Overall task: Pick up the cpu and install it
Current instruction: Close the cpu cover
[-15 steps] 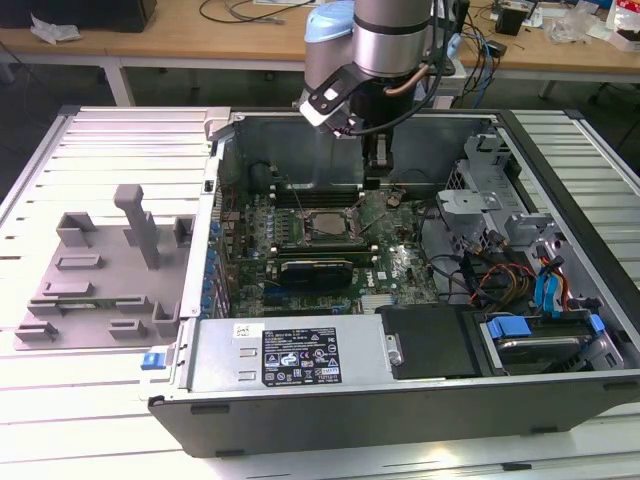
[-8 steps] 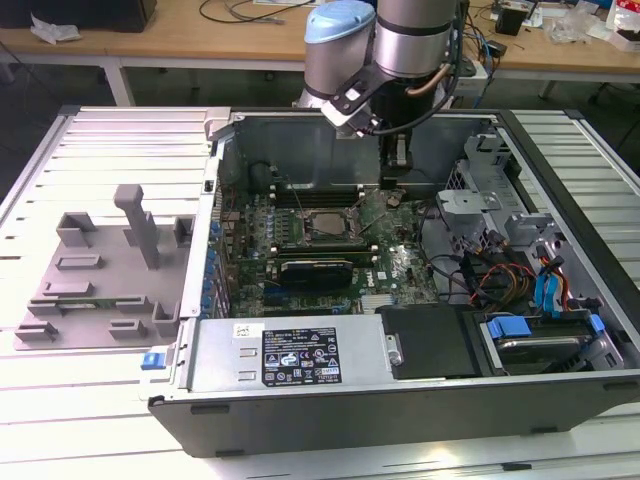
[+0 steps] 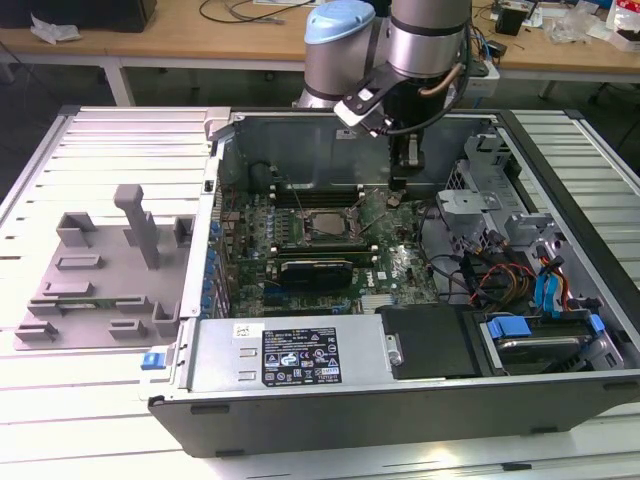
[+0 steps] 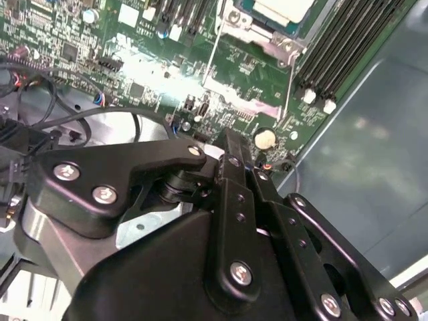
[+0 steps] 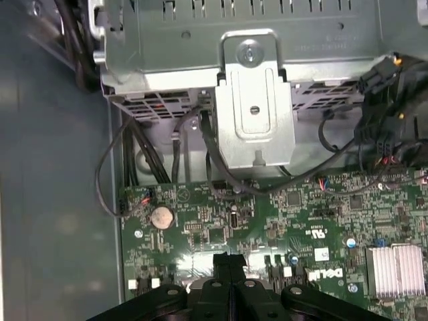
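The claw [image 3: 400,190] is seen drawn narrow. In the first wrist view its two black fingers [image 5: 223,266] are pressed side by side, and nothing is made out between them. It is held low inside the open computer case [image 3: 400,405], just above the green motherboard [image 5: 281,207] and near a round silver coin cell [image 5: 161,215].

The cpu [image 3: 323,226] is found to the exterior view's left of the claw, apart from it and at much the same depth. It is a flat square with a pale metal top, judged to be lying already within the socket frame [image 4: 234,23], whose bright steel rim and thin lever wire are seen around it. Being square, it offers no long axis, and its face is turned upward. Black memory slots [image 4: 348,47] are ranged beside the socket. Further left, on the ribbed metal surface [image 3: 60,400], a matte grey plastic tray [image 3: 100,290] is set beside the case.
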Tool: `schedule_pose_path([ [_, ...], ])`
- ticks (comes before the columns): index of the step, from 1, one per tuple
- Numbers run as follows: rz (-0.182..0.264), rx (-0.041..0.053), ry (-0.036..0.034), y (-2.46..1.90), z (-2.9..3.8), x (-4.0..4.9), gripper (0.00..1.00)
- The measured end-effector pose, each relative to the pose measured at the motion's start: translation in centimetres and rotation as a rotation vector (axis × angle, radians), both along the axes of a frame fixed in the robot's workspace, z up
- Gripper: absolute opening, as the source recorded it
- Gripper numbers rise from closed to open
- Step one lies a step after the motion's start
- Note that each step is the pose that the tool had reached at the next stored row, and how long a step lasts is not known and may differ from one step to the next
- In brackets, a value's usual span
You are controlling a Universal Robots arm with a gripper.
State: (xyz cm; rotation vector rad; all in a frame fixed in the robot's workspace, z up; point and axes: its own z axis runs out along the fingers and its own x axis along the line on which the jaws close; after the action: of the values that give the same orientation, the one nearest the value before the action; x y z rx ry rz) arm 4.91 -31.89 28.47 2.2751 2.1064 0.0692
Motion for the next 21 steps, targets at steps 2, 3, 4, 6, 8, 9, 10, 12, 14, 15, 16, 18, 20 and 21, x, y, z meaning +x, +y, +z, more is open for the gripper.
schedule_pose_path([
  [2, 0.000, -0.0002, 0.0001, 0.00, -0.37, 0.10, 0.11],
  [3, 0.000, -0.0001, 0.0001, 0.00, -0.57, 0.10, 0.11],
  [4, 0.000, -0.0001, 0.0001, 0.00, -0.79, 0.10, 0.11],
  [6, 0.008, -0.0001, 0.0027, 0.00, -1.45, 0.11, 0.11],
  [8, 0.019, 0.0000, 0.0109, -0.01, -2.00, 0.31, 0.11],
  [9, 0.023, -0.0001, 0.0174, -0.01, -2.23, 0.54, 0.11],
  [10, 0.027, -0.0001, 0.0213, -0.01, -2.39, 0.67, 0.11],
  [12, 0.036, 0.0000, 0.0277, -0.01, -2.89, 0.82, 0.11],
  [14, 0.042, -0.0001, 0.0298, -0.01, -3.54, 0.82, 0.11],
  [15, 0.045, 0.0000, 0.0305, -0.01, -3.93, 0.82, 0.11],
  [16, 0.046, -0.0003, 0.0306, -0.02, -3.99, 0.82, 0.11],
  [18, 0.046, 0.0000, 0.0305, -0.01, -4.01, 0.82, 0.11],
  [20, 0.046, 0.0001, 0.0304, -0.01, -4.02, 0.75, 0.11],
  [21, 0.046, 0.0001, 0.0299, 0.04, -4.02, 0.67, 0.11],
])
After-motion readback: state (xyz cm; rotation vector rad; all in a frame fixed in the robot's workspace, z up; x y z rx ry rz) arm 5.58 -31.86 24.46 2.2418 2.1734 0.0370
